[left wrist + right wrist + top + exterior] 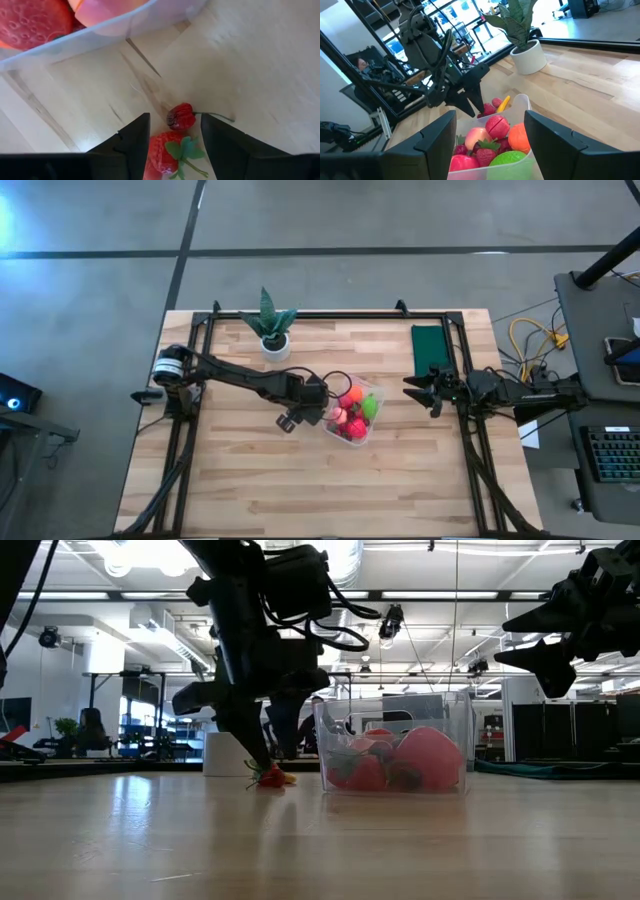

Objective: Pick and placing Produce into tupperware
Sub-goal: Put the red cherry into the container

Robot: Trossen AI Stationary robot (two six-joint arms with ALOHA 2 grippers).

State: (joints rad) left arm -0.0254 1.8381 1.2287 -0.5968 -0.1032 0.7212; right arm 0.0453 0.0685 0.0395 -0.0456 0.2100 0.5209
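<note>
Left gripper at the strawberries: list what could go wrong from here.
1. The left gripper straddles a strawberry with a second small red piece just beyond; closing could nudge that one away or catch both.
2. The tupperware sits right beside the fingers; a lift or swing could bump its wall and shift it.
3. The tub looks nearly full, so another piece may roll out.
</note>
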